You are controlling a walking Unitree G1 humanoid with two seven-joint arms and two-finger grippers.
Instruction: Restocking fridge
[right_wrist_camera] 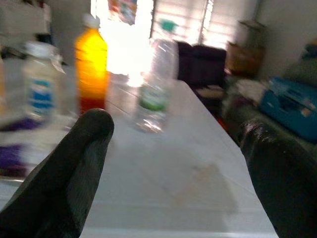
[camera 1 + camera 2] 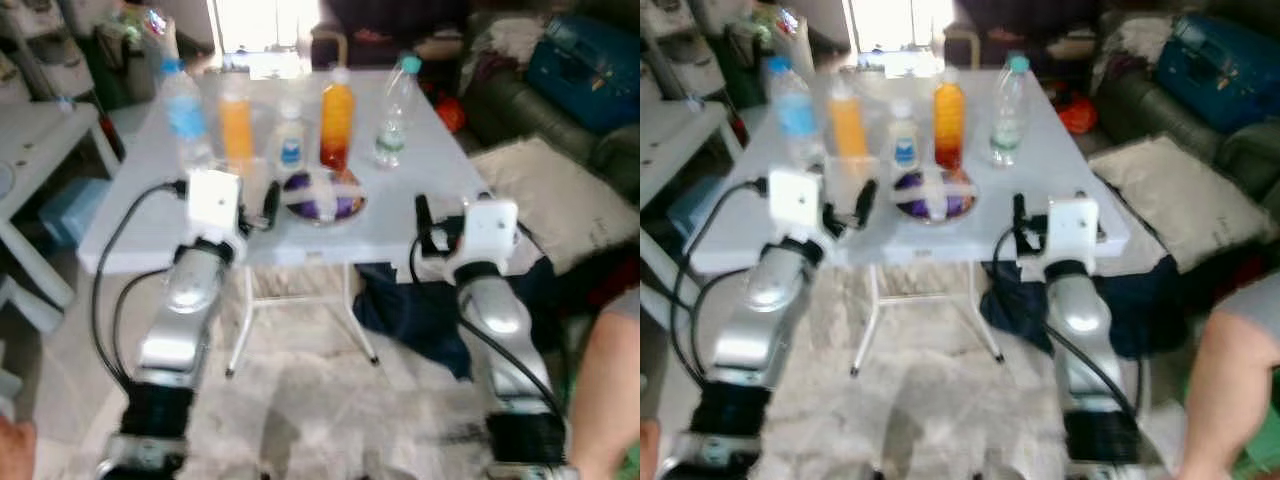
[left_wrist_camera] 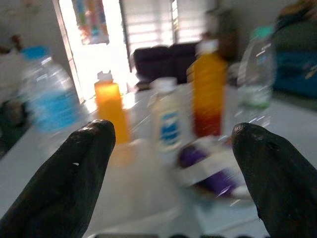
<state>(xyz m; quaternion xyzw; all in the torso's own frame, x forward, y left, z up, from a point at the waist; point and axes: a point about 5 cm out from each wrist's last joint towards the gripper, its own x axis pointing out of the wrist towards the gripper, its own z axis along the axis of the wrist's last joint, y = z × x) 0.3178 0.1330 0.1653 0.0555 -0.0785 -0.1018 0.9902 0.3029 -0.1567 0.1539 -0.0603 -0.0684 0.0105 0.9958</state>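
Note:
A white folding table (image 2: 150,215) carries a row of bottles: a large water bottle with a blue label (image 2: 185,112), an orange juice bottle (image 2: 236,122), a small white bottle with a blue label (image 2: 291,143), a taller orange-and-red juice bottle (image 2: 337,118) and a clear bottle with a teal cap (image 2: 396,112). A bowl holding something purple (image 2: 325,203) sits in front of them. My left gripper (image 2: 262,208) hovers open at the table's near edge, just left of the bowl. My right gripper (image 2: 430,228) is open at the near right edge, with nothing between its fingers (image 1: 81,148).
A sofa with a blue bag (image 2: 585,62) and a pale cushion (image 2: 555,200) stands to the right. Dark cloth (image 2: 420,310) lies under the table. A white side table (image 2: 35,140) and a blue box (image 2: 70,212) are at left. A person's bare leg is at lower right.

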